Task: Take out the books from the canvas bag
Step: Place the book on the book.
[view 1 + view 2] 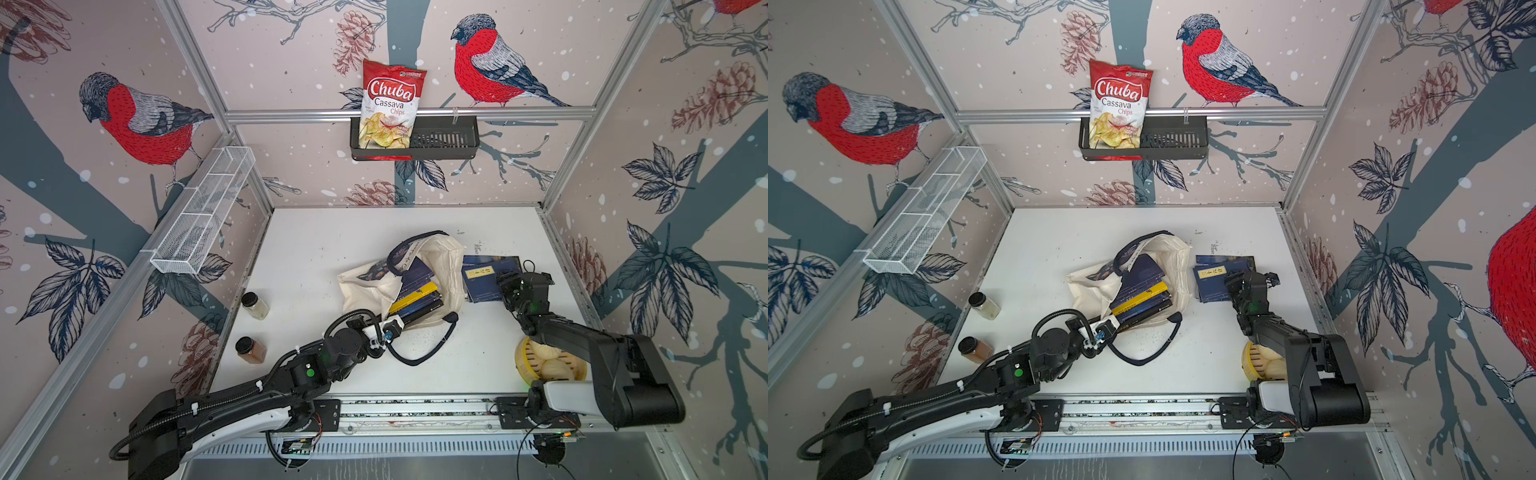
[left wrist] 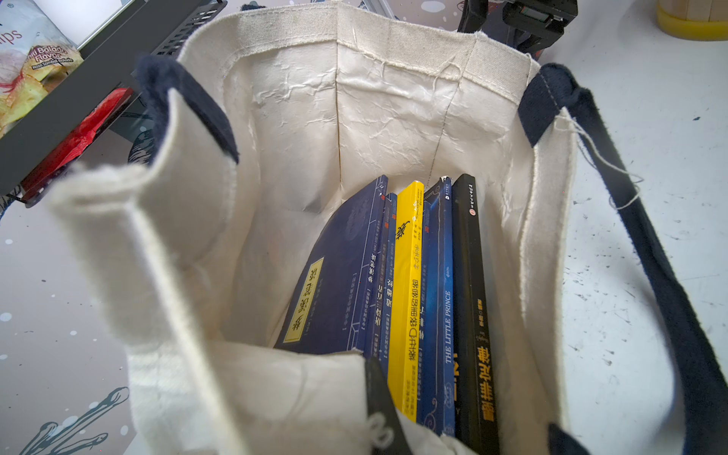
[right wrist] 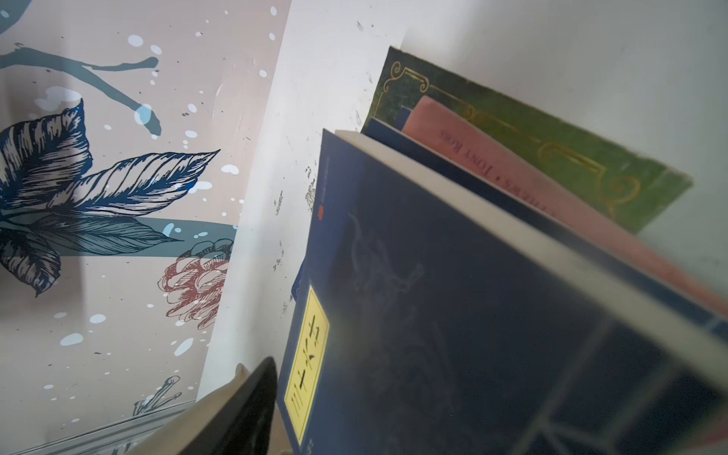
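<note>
The cream canvas bag (image 1: pixel 442 257) (image 1: pixel 1173 257) stands upright mid-table, its mouth open upward. Several books (image 1: pixel 417 297) (image 2: pixel 409 295) stand inside it, navy, yellow and black, one spine reading "The Little Prince" (image 2: pixel 447 327). My left gripper (image 1: pixel 395 326) (image 1: pixel 1106 328) is shut on the bag's near rim. Right of the bag a stack of books (image 1: pixel 486 270) (image 1: pixel 1214 270) rests on the table, topped by a navy one with a yellow label (image 3: pixel 433 295). My right gripper (image 1: pixel 506 281) (image 1: pixel 1237 282) hovers over it, open. One finger (image 3: pixel 252 402) shows beside the book's edge.
A bamboo steamer with buns (image 1: pixel 548 361) sits near my right arm. Two spice jars (image 1: pixel 255 305) (image 1: pixel 250 350) stand at the table's left edge. The bag's navy strap (image 1: pixel 419 353) trails on the table. A chips bag (image 1: pixel 390 108) sits in a black wall basket (image 1: pixel 449 137), and a white wire shelf (image 1: pixel 203 212) hangs on the left wall.
</note>
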`<state>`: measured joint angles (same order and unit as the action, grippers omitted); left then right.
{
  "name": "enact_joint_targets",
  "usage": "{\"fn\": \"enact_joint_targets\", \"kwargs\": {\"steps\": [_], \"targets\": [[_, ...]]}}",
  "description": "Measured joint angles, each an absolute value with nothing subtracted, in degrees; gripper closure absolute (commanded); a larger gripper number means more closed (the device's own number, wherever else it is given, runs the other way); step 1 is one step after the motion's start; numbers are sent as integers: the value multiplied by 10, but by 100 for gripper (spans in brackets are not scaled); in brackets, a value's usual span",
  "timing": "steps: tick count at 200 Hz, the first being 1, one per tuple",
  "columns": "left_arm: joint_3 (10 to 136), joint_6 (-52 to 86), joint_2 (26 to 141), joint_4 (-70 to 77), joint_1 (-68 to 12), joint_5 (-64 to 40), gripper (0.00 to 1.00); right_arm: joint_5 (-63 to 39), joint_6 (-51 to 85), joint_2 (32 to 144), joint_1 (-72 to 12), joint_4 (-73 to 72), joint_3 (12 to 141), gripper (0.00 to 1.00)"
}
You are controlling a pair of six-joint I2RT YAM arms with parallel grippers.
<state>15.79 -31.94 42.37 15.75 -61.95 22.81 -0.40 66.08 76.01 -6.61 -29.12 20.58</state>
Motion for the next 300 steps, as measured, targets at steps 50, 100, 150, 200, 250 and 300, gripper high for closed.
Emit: {"fn": "enact_joint_targets", "kwargs": {"steps": [50,100,150,200,250,300], "targets": [[158,-319,424,157,-620,228,100,-14,677,731,-66,-221,232,0],[158,-319,424,157,-620,228,100,-20,704,695,-67,-103,248,1],[158,-319,424,157,-620,228,100,-11,708,601,-67,-3,241,0],[159,-319,423,157,-620,228,100,-5,704,582,-69,55,260,0],[159,-319,424,157,-620,227,100,0,707,517,-133,81,260,1],[159,-322,421,157,-621,228,100,70,694,477,-309,71,334,1]]}}
